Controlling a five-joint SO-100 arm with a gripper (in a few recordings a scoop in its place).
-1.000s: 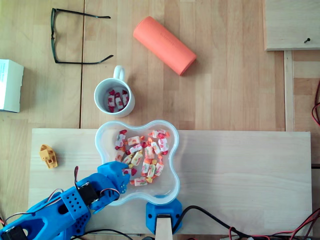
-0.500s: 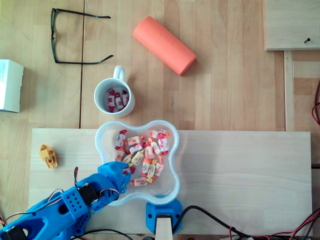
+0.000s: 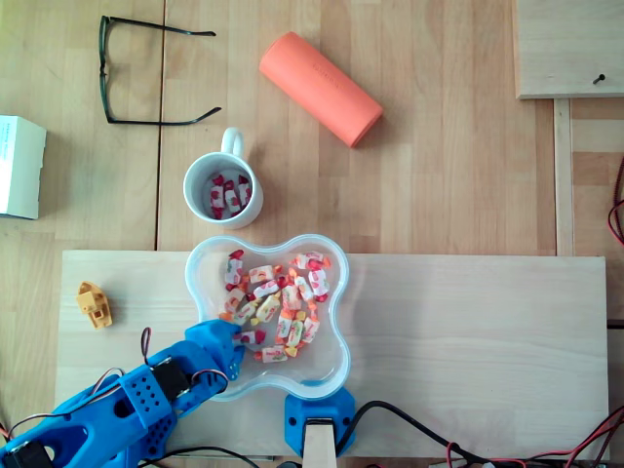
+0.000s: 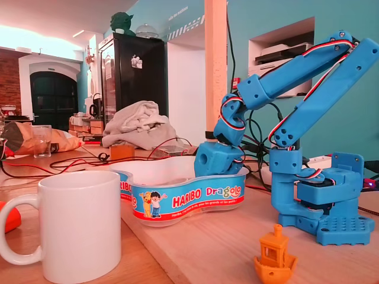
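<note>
the blue gripper (image 3: pixel 230 340) has drawn back a little toward the lower left corner of the board (image 3: pixel 468 322) in the overhead view. its tip now sits just inside the left wall of the clear bowl (image 3: pixel 343 292), no longer as far in among the wrapped sweets (image 3: pixel 283 292). one or two sweets near the tip have shifted with it. i cannot tell whether its fingers are spread or pressed together, since the blue body covers them from above and the bowl's rim hides them in the fixed view. one red and white sweet lies right at the tip.

the bowl stands at the board's far edge, left of the middle, with the heap of sweets in its centre. just past that edge, on the bench (image 3: pixel 439 175), a white mug (image 3: pixel 188 185) holds a few more sweets. a small yellow boat (image 3: pixel 95 303) sits near the board's left edge. further back on the bench lie an orange cylinder (image 3: pixel 320 88), a pair of glasses (image 3: pixel 102 68) and a white box (image 3: pixel 19 166) at the left edge.
</note>
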